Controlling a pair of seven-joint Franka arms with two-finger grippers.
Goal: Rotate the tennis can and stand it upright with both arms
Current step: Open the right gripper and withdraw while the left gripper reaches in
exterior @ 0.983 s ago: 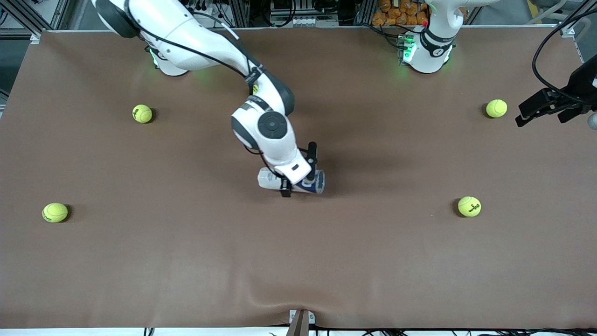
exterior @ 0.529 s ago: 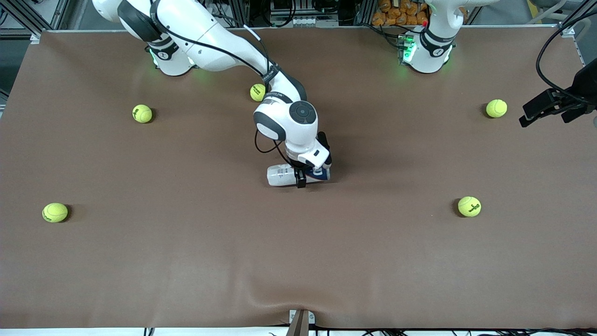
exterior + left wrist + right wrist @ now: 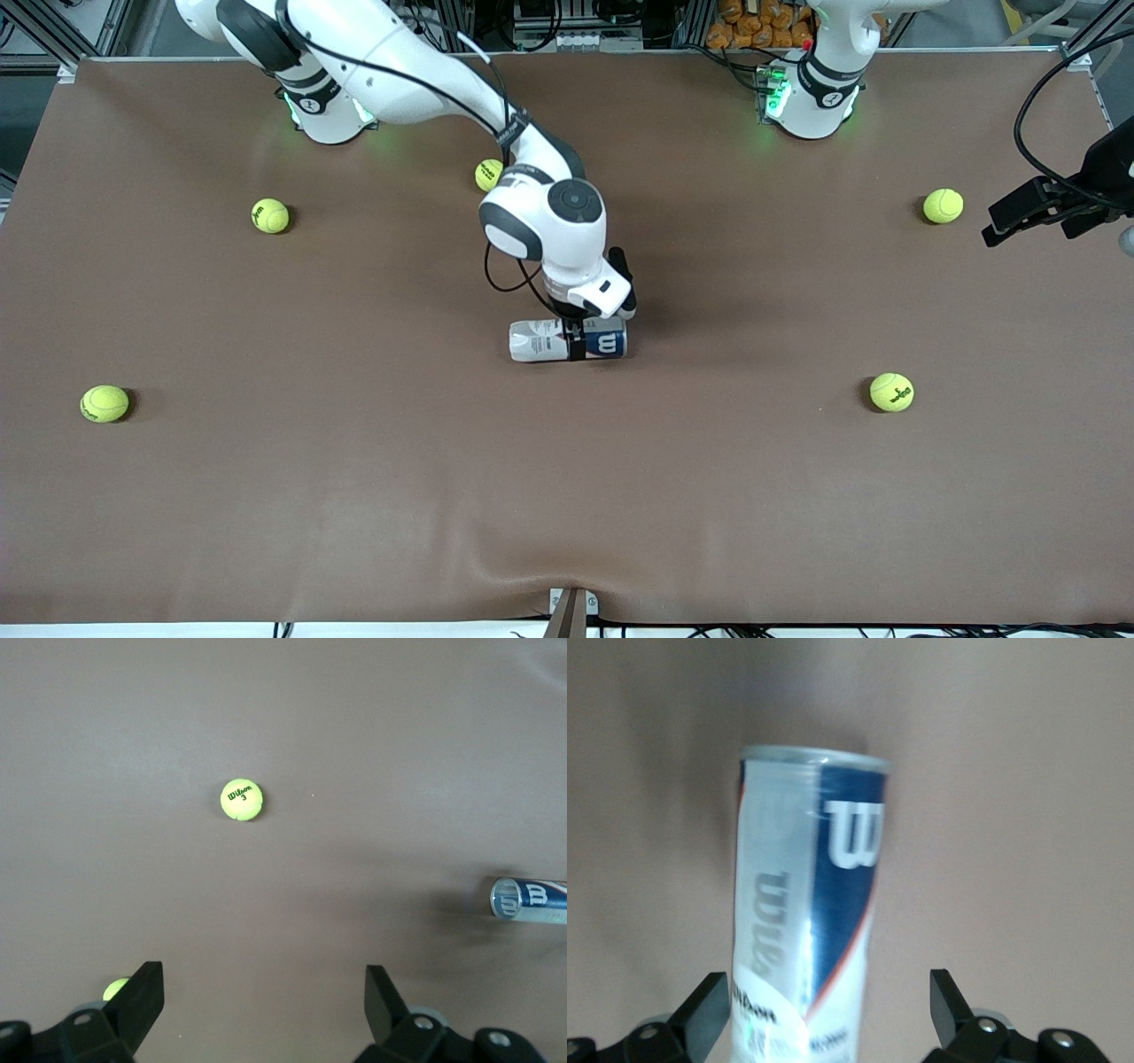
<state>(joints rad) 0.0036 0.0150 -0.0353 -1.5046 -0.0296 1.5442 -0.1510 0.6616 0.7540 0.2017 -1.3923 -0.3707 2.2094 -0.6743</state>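
tennis can lying flat mid-table, not yet upright. right gripper spread, straddling can, no clamp. left gripper spread, waiting.

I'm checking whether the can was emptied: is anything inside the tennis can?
No ball shows at the tennis can's rim end, seen from the left wrist. The label covers most of its wall, so the rest is hidden.

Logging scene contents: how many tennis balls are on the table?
5. Two toward the right arm's end, one partly hidden by the right arm, two toward the left arm's end.
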